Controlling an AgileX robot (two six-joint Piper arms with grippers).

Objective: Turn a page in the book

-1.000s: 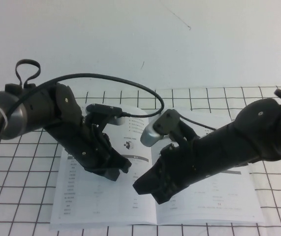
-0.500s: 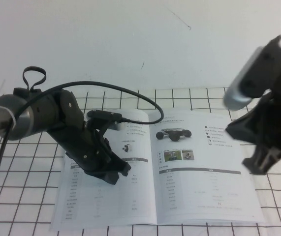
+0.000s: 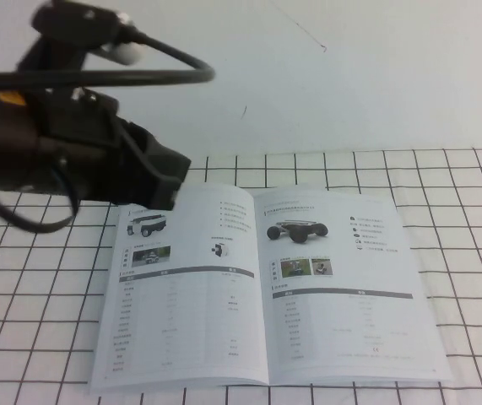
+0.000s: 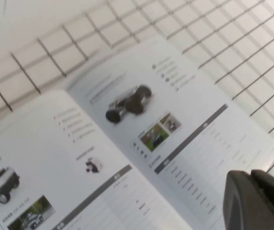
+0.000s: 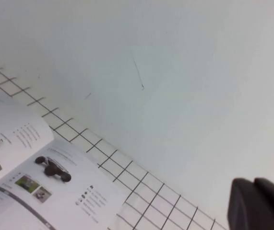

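The book point(image 3: 333, 321) lies open and flat on the grid mat. The page point(image 3: 181, 312) is its left leaf, lying flat, with a white boxy vehicle point(image 3: 145, 224) pictured at its top. The right leaf shows a single dark wheeled robot point(image 3: 295, 229). My left gripper point(image 3: 163, 175) hangs raised above the book's far left corner, shut and empty; the left wrist view shows its fingertips point(image 4: 256, 201) over the book point(image 4: 189, 143). My right gripper point(image 5: 259, 203) is out of the high view, shut and empty, high above the mat with the book point(image 5: 31, 191) far below.
The black-lined grid mat point(image 3: 460, 211) lies under the book and ends at a bare white surface point(image 3: 350, 76) behind it. My left arm's cable point(image 3: 181, 63) loops above the far left.
My right arm has lifted off the book and left the high view to the right. My left arm has risen off the left leaf to the upper left. The book now lies uncovered.
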